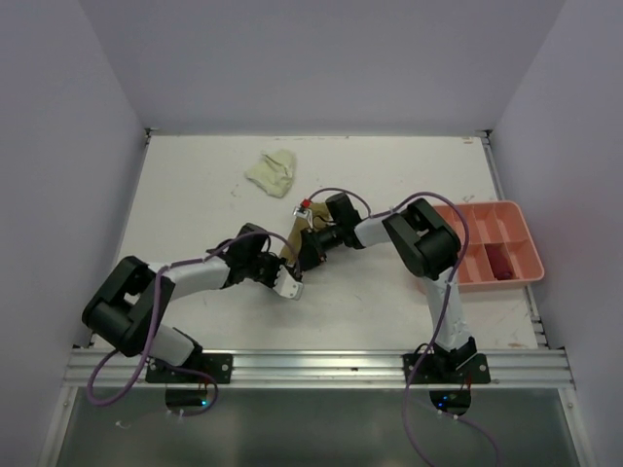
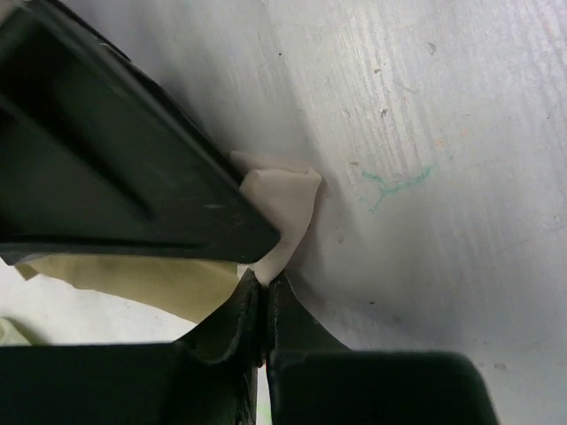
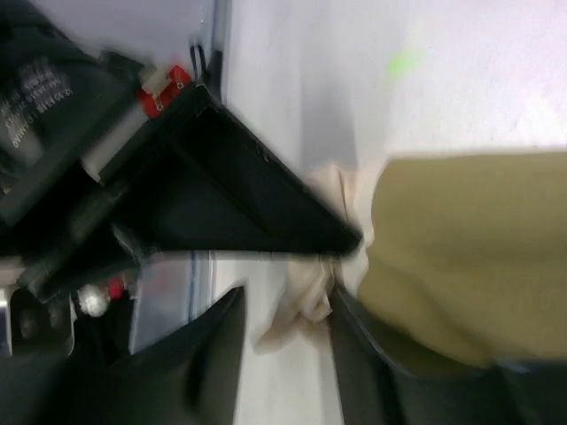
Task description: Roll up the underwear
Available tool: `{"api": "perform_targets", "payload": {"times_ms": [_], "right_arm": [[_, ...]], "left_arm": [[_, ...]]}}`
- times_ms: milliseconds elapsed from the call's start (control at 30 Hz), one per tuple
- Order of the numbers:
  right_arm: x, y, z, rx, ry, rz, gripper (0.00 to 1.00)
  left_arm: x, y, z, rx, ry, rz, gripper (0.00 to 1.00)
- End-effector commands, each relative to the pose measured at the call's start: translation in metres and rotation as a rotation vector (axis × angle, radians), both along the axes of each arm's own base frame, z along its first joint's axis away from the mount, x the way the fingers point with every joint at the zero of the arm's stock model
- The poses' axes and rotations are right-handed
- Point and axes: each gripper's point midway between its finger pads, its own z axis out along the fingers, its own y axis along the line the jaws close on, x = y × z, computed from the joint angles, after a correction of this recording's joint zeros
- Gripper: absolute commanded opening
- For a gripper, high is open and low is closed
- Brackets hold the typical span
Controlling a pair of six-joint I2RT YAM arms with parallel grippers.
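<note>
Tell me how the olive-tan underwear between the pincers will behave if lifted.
Likely floppy: the olive-tan underwear lies softly bunched, the cream edge beside it crumpled. Probably light: the left pincer pinches only that thin edge. Expect sagging, not stiffness.

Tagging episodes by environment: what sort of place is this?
Most likely a lab robot cell: a white table boxed in by plain walls, left arm and right arm bolted to an aluminium rail at its near edge, plus staged props: a salmon-pink compartment tray and a pale yellow-green garment.
</note>
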Motion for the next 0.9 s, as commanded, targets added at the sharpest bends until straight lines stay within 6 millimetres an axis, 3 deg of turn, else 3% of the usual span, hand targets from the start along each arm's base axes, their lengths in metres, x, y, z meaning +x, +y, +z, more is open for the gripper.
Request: {"api": "perform_targets", "payload": {"times_ms": [0, 33, 67, 100, 167, 233, 267, 300, 333, 400, 433, 500, 567, 667, 800, 867], "right_arm": [[0.019, -0.007, 0.021, -0.007, -0.049, -0.057, 0.51], [0.032, -0.007, 0.036, 0.012, -0.116, -0.058, 0.62], [0.045, -0.017, 0.042, 0.002, -0.134, -0.078, 0.64], [0.044, -0.029, 0.043, -0.058, -0.085, -0.088, 0.65], [0.075, -0.049, 0.067, -0.052, -0.234, -0.13, 0.65], [0.091, -0.068, 0.082, -0.079, -0.292, -0.185, 0.66], [0.107, -0.087, 0.089, -0.096, -0.321, -0.244, 0.67], [0.114, -0.098, 0.109, -0.103, -0.375, -0.284, 0.68], [0.123, -0.109, 0.118, -0.12, -0.452, -0.303, 0.69], [0.134, -0.136, 0.147, -0.188, -0.597, -0.362, 0.69], [0.138, -0.145, 0.155, -0.217, -0.705, -0.361, 0.71], [0.133, -0.161, 0.181, -0.27, -0.87, -0.384, 0.79], [0.13, -0.171, 0.193, -0.293, -0.994, -0.381, 0.94], [0.147, -0.191, 0.204, -0.422, -1.003, -0.514, 0.99], [0.122, -0.199, 0.212, -0.461, -1.062, -0.347, 0.99], [0.092, -0.189, 0.226, -0.379, -1.094, -0.257, 0.99]], "left_arm": [[-0.022, 0.016, -0.012, 0.123, 0.167, 0.025, 0.0], [-0.02, 0.013, -0.005, 0.125, 0.182, 0.028, 0.0], [-0.032, 0.018, -0.008, 0.159, 0.251, 0.036, 0.0], [-0.035, 0.019, -0.006, 0.162, 0.297, 0.067, 0.0], [-0.043, 0.022, -0.006, 0.201, 0.388, 0.091, 0.0], [-0.048, 0.022, -0.007, 0.225, 0.481, 0.146, 0.0], [-0.056, 0.024, -0.007, 0.243, 0.539, 0.161, 0.0], [-0.063, 0.025, -0.012, 0.267, 0.614, 0.192, 0.0], [-0.057, 0.017, -0.005, 0.255, 0.635, 0.208, 0.0], [-0.071, 0.016, -0.009, 0.291, 0.774, 0.22, 0.0], [-0.067, 0.007, -0.003, 0.272, 0.799, 0.216, 0.0], [-0.067, 0.003, -0.009, 0.306, 0.882, 0.228, 0.0], [-0.074, 0.0, -0.01, 0.337, 0.984, 0.222, 0.0], [-0.067, -0.007, -0.017, 0.322, 1.101, 0.228, 0.0], [-0.056, -0.008, -0.044, 0.372, 1.189, 0.242, 0.0], [-0.057, -0.006, -0.044, 0.373, 1.267, 0.238, 0.0]]}}
